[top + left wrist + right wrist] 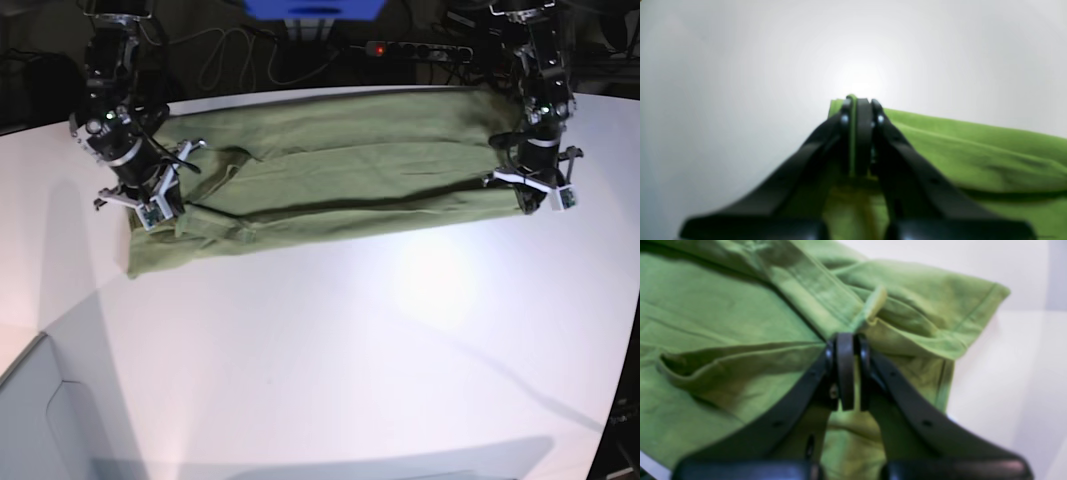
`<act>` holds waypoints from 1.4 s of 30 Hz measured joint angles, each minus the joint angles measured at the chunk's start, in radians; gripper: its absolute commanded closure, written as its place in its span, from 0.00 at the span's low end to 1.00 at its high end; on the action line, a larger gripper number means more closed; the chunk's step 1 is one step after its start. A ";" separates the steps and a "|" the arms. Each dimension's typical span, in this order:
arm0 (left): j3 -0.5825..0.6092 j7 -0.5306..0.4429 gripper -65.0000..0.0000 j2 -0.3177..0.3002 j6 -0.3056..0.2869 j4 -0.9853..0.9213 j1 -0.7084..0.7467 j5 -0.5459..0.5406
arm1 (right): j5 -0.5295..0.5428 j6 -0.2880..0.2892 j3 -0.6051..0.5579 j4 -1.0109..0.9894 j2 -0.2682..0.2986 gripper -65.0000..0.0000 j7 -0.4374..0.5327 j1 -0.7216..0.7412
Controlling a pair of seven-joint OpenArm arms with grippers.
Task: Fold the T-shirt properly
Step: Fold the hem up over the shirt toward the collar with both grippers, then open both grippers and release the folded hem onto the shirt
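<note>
Lying along the far edge of the white bench (330, 340), the plain olive-green short-sleeved cotton T-shirt (330, 170) was stretched lengthwise into a long, partly folded band, with a lengthwise crease running across its middle. In the base view the left gripper (528, 198) sat at that view's right end of the cloth, near the bench's far right corner, and the right gripper (172, 205) sat at the opposite end, near the far left corner, where the fabric was bunched and wrinkled. The left wrist view showed the black jaws of the left gripper (858, 103) closed on a thin edge of green fabric, a strip of cloth visible between the pads, with the rest of the T-shirt (973, 150) trailing off to one side over bare white surface. The right wrist view showed the right gripper (848, 338) with jaws pressed together, pinching a gathered fold of the T-shirt (723, 323) beside a hemmed sleeve; both wrist views were soft in focus. A black power strip with a red light (405, 48) lay beyond the far edge of the bench.
</note>
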 measured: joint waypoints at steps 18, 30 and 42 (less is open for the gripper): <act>-0.002 -0.001 1.00 0.000 0.000 0.031 0.042 0.000 | -0.003 0.000 0.004 -0.034 0.051 0.77 -0.011 0.001; 0.001 0.009 0.79 0.000 0.000 0.124 0.083 0.000 | 0.000 0.000 0.004 -0.026 0.058 0.56 -0.008 -0.004; -0.006 0.005 0.60 0.000 0.003 0.219 0.150 0.000 | 0.001 0.000 0.006 0.081 0.058 0.56 -0.009 -0.021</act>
